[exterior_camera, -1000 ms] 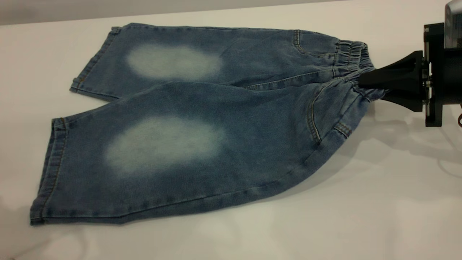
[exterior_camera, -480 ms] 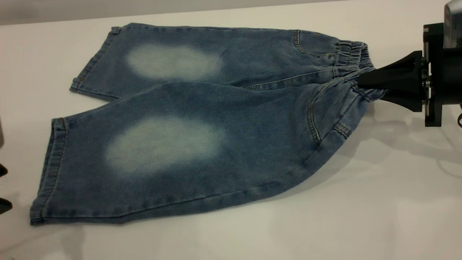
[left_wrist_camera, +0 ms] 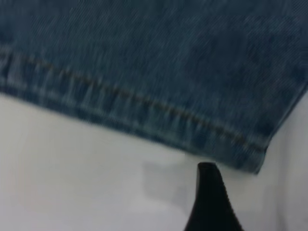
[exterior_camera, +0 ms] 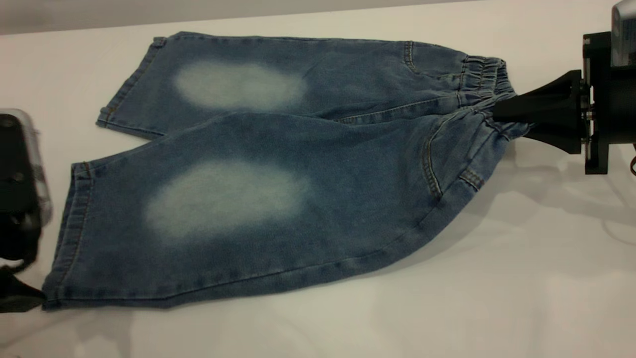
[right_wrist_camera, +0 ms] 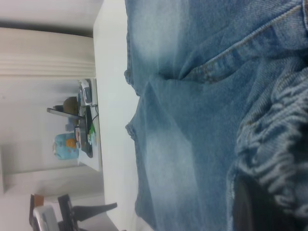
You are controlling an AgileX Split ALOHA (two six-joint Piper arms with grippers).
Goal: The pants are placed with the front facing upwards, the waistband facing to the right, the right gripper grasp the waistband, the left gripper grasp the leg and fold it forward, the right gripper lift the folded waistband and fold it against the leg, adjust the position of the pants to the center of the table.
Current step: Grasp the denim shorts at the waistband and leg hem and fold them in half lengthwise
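Now the left gripper (exterior_camera: pixel 20 293) has entered at lower left beside the leg hem, grasp indiscernible; the waistband (exterior_camera: pixel 484 79) stays clamped by the right gripper (exterior_camera: pixel 502 113), so leg grasping seems next.

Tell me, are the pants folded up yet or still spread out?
Spread out. The pants lie flat on the table, both legs side by side, none folded over.

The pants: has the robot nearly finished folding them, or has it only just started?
Only just started. Done: the right gripper is shut on the waistband. In hand: the left gripper is at the near leg's hem corner, not gripping yet. Left: both folds, since the pants lie flat, then centring on the table.
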